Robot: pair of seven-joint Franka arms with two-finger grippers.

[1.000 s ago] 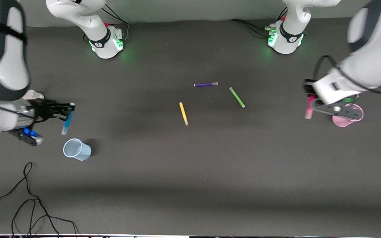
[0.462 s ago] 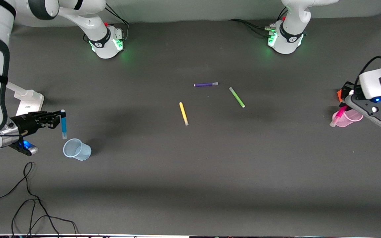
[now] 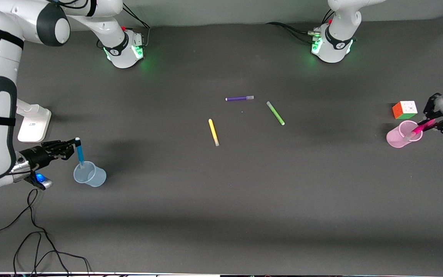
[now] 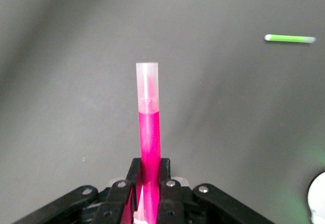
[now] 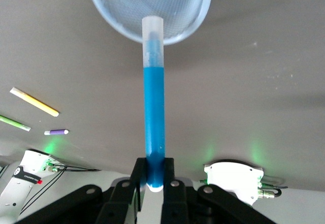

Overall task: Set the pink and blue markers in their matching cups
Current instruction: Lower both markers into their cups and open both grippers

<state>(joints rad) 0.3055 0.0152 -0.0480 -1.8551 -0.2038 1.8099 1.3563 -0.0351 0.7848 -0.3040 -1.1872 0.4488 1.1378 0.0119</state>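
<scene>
Two grippers each clamp one marker: right gripper (image 3: 72, 147) holds the blue marker (image 3: 79, 153) over the blue cup (image 3: 89, 175), left gripper (image 3: 433, 122) the pink marker (image 3: 419, 129) over the pink cup (image 3: 396, 139).

Evenly and softly lit from above, with no harsh glare on the matte dark grey table cloth (image 3: 221, 200). Broad, diffuse shadow bands across the cloth near the front camera and beneath both arms. Green glow spilling onto the cloth around the two white arm bases (image 3: 123, 48). Front view sharp throughout. In the wrist views, crisp focus on the held pens, mild softness on the small green felt-tip marker (image 4: 289, 38).
</scene>
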